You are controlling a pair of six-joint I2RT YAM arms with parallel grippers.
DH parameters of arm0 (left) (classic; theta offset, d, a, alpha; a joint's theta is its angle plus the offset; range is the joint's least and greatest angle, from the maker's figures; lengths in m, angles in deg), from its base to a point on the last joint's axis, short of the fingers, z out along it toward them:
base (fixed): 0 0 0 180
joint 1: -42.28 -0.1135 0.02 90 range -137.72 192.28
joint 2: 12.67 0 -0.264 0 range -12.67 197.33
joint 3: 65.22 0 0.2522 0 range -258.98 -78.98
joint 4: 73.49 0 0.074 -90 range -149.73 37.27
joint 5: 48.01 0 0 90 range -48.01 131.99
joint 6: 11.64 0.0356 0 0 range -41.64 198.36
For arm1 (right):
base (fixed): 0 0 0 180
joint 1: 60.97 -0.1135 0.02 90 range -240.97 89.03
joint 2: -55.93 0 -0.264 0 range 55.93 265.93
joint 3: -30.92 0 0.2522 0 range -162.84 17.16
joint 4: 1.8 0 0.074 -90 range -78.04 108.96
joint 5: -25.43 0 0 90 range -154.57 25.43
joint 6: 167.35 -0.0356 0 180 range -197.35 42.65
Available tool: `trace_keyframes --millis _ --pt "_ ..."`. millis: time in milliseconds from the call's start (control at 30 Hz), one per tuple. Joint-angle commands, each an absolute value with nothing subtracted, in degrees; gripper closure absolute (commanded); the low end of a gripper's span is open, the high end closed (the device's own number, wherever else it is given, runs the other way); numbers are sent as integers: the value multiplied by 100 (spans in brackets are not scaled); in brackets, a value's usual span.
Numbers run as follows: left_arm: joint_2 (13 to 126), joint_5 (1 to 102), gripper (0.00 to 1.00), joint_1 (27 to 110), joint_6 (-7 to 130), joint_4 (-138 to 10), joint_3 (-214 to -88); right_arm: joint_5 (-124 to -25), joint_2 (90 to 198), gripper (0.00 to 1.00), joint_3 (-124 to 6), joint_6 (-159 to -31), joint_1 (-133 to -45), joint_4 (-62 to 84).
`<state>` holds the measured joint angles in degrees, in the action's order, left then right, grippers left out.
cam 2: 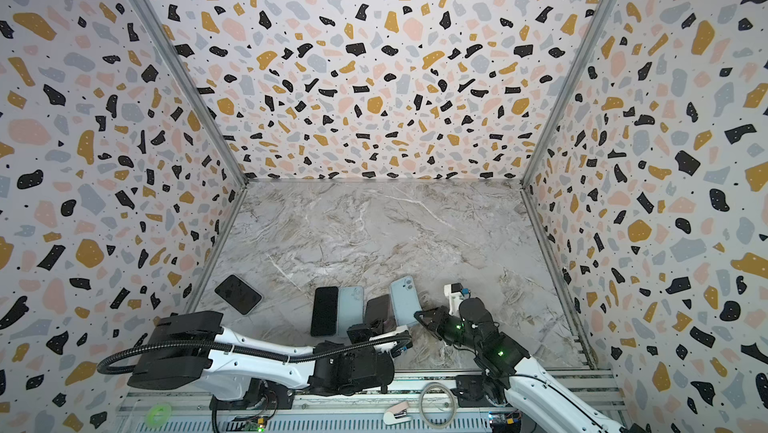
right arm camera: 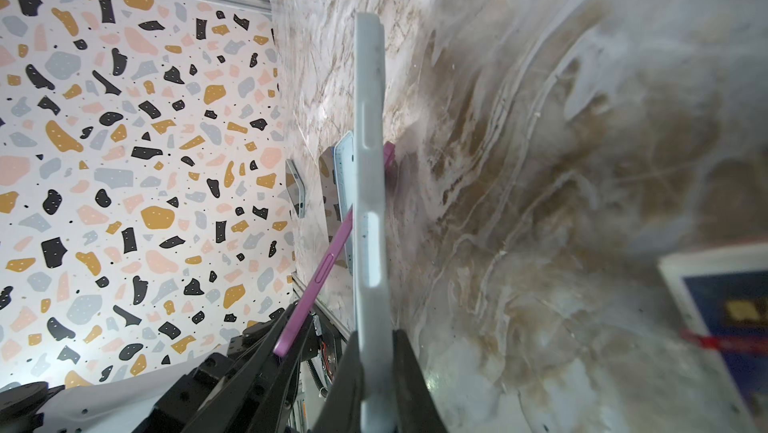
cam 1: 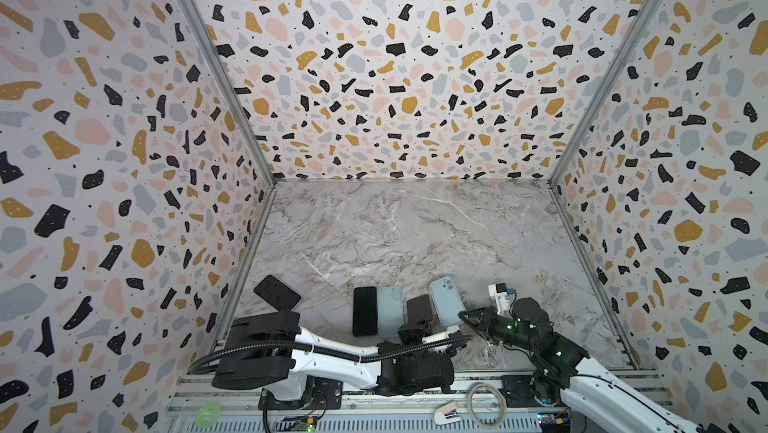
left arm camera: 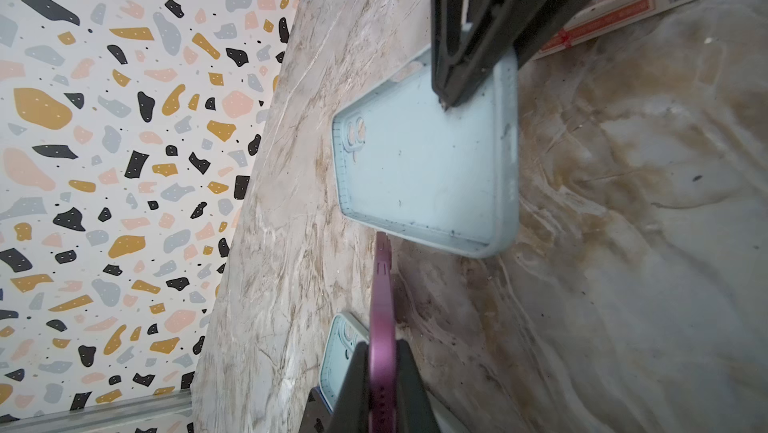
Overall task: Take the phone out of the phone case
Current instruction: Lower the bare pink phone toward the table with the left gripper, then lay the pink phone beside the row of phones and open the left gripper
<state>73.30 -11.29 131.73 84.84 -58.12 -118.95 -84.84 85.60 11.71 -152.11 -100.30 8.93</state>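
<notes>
Left hand (left arm camera: 382, 362) clamped on the purple phone (left arm camera: 382, 298), right hand (right arm camera: 376, 352) clamped on the pale blue phone case (right arm camera: 368, 161).
Phone sits outside the empty case, its far end just beside the case's rim, both held over the marble counter (cam 1: 415, 235); terrazzo-patterned walls (cam 1: 124, 119) enclose it.

Marble table (cam 1: 415, 235) with angled phone (cam 1: 277, 293), black phone (cam 1: 365, 311) beside pale-blue case (cam 1: 390, 310)
</notes>
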Motion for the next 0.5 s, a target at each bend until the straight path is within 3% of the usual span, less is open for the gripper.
trace_keyframes --millis 0,467 --pt "7344 -1388 100 13208 8418 -6094 -11840 -8218 8563 100 1184 -15323 -10173 753" --pt "7678 -1414 100 13207 8455 -6173 -11743 -7859 8967 100 1368 -15591 -10609 289"
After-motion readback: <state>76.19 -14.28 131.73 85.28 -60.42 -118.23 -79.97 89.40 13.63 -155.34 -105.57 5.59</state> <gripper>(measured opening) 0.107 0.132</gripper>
